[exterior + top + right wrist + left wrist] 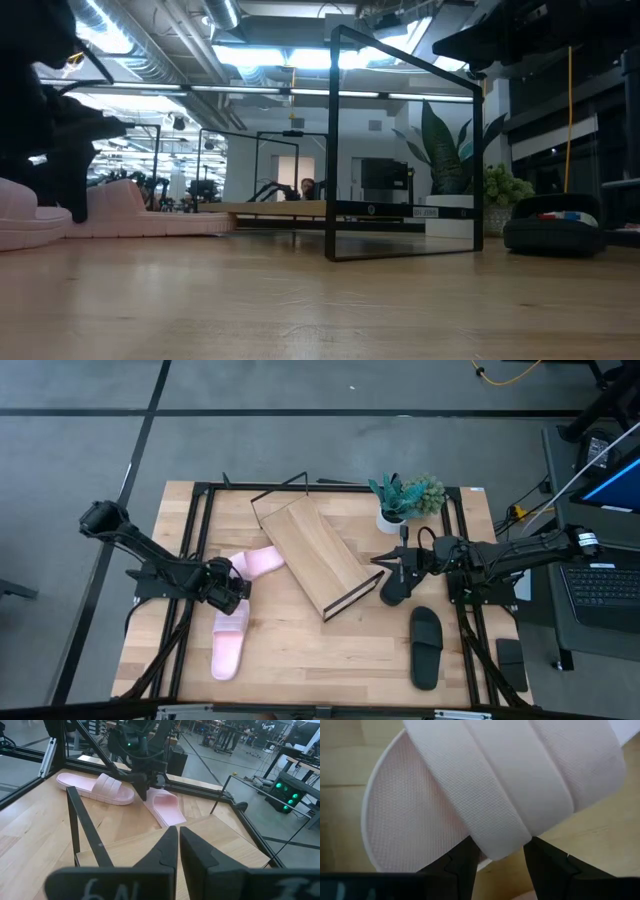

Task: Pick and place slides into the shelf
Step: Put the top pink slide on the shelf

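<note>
Left pincer (497, 865) open, fingers straddling pink slide (485, 785) strap; right pincer (177, 851) closed, empty, beside shelf (312, 552).

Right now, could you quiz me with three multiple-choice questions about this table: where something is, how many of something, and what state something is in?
1. Where is the plant?
A. On the shelf
B. On the table, on the right gripper's side
C. On the floor

2. How many pink slides are there?
A. One
B. Two
C. Four

3. How is the right gripper?
A. Wide open
B. Shut, with nothing in it
C. Clamped on a pink slide

Answers:
1. B: the high view shows the plant on the table, behind the right gripper.
2. B: one pink slide lies near the front and the other is beside the shelf.
3. B: the right wrist view shows its fingers nearly touching, with nothing between them.
</note>
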